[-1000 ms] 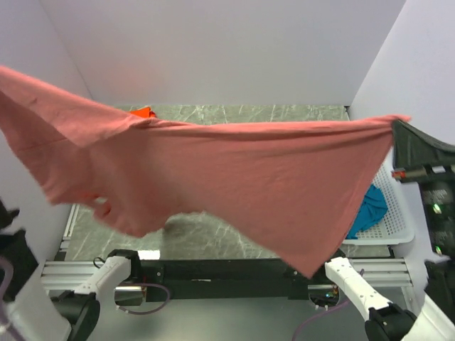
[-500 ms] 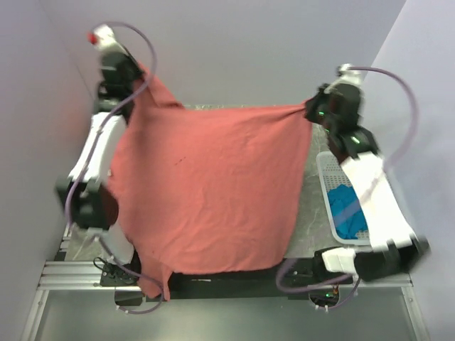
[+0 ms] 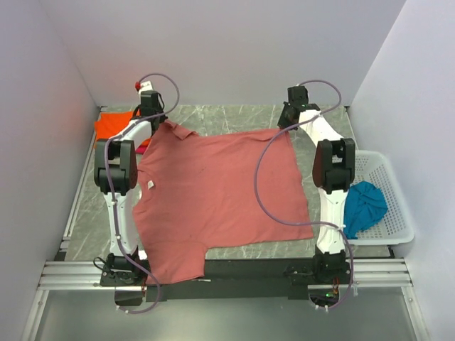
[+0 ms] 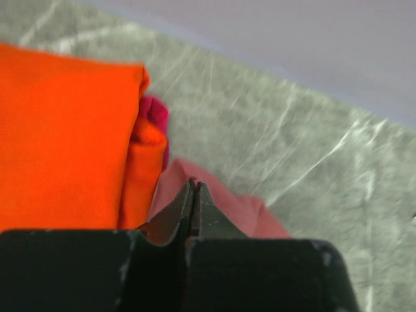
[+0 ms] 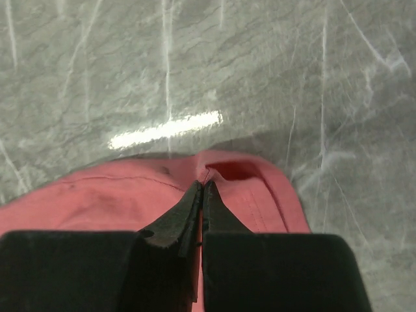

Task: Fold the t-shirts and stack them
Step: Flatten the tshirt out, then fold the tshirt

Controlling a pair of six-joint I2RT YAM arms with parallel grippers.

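Down at the near edge, 1 corner of the brick-red shirt (image 3: 220,192) droops over the black rail (image 3: 242,270) between the 2 arm bases, and from there the cloth lies spread flat and wide across the grey marbled table (image 3: 234,114), filling most of the middle. Off to the right, just beside the right arm, sits the white basket (image 3: 402,220), and the teal shirt (image 3: 364,206) is bunched up inside it, spilling a little over the near-left rim. Now to the far side, where both arms are stretched right out over the shirt. The left gripper (image 4: 193,187) is at the shirt's far-left corner, its jaws pressed together with a fold of the brick-red cloth pinched between the tips, low against the table. The right gripper (image 5: 203,187) is at the far-right corner, jaws likewise closed tight on the shirt's edge, a small pucker of cloth rising just past the tips. Furthest back on the left, the orange shirt (image 4: 62,136) lies folded flat, just beside the pinched corner, and a sliver of the pink-red shirt (image 4: 155,114) peeks out from under its edge.
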